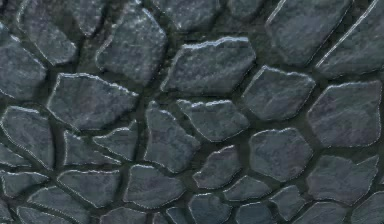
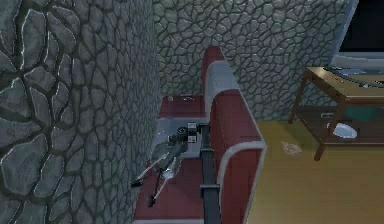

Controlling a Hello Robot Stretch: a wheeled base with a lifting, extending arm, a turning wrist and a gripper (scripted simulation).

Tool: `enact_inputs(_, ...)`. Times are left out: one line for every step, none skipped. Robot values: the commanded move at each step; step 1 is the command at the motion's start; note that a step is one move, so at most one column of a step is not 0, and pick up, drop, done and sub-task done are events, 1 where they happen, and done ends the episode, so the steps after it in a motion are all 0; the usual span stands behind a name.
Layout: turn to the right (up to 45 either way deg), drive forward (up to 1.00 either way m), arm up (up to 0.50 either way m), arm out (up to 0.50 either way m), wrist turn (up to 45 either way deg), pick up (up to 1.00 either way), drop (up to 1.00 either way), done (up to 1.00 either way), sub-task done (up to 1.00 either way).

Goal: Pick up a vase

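Rising from the arm side view's bottom edge, the arm (image 2: 207, 178) runs up between a stone wall (image 2: 70, 100) at the left and the back of a red seat (image 2: 235, 135) at the right. At its far end stand the white squares (image 2: 186, 128). From there the gripper (image 2: 145, 183) slants down toward the left over the seat's red and grey surface (image 2: 172, 112) at the wall's foot. Whether its fingers grip anything, or how they stand, cannot be told.

Right of the seat lies a yellow floor (image 2: 300, 190) with a pale patch (image 2: 293, 148) on it. Farther out at the right stands a wooden table (image 2: 322, 78), and a small white thing (image 2: 346, 130) lies on its lower shelf. Whether that is the vase cannot be told. A dark screen (image 2: 365, 30) stands on the table. Behind seat and table runs a back wall (image 2: 270, 40) of the same stone.

Close in the forward view, dark grey cobbles (image 1: 200, 70) stand edge to edge.
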Motion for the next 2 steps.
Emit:
enact_inputs(0.0, 0.0, 0.0, 0.0, 45.0, 0.0, 0.0, 0.0, 0.0)
enact_inputs(0.0, 0.0, 0.0, 0.0, 45.0, 0.0, 0.0, 0.0, 0.0)
